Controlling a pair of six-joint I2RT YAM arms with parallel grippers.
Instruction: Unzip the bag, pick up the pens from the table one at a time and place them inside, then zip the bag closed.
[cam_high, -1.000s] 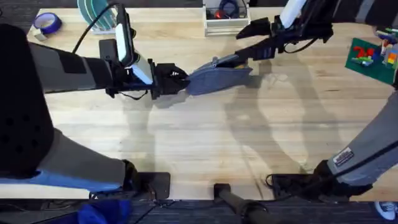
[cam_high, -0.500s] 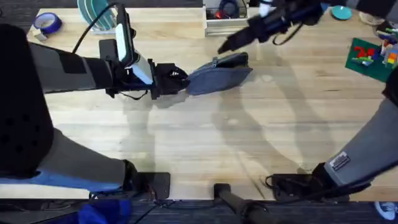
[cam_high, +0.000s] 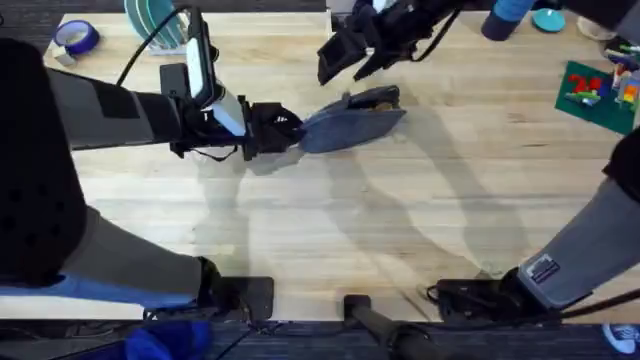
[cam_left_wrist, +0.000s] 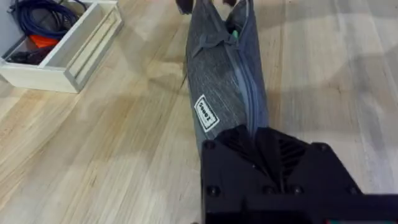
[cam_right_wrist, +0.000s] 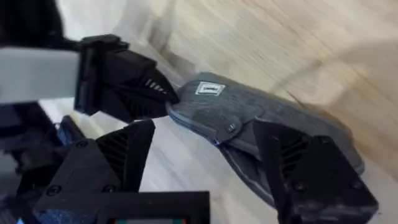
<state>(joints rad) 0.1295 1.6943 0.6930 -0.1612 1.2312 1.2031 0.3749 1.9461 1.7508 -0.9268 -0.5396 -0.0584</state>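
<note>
Left gripper (cam_high: 290, 128) clamps the pencil pouch (cam_high: 350, 122) by its 9 o'clock end, mid-table toward 12.

Right gripper (cam_high: 345, 60) hangs released just above the pouch at 12 o'clock, fingers spread. A green pen (cam_left_wrist: 234, 34) peeks from the part-open zipper. Best bet now: keep the left grip taut so the fabric stays flat, then drop the right fingers squarely onto the pull tab.

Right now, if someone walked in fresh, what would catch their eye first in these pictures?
Probably the grey-blue bag lying at the middle of the table's far half, with the left gripper clamped on its near end. Next, the right gripper hanging open just above the bag's far end, and a glimpse of green inside the partly open zipper.
</note>
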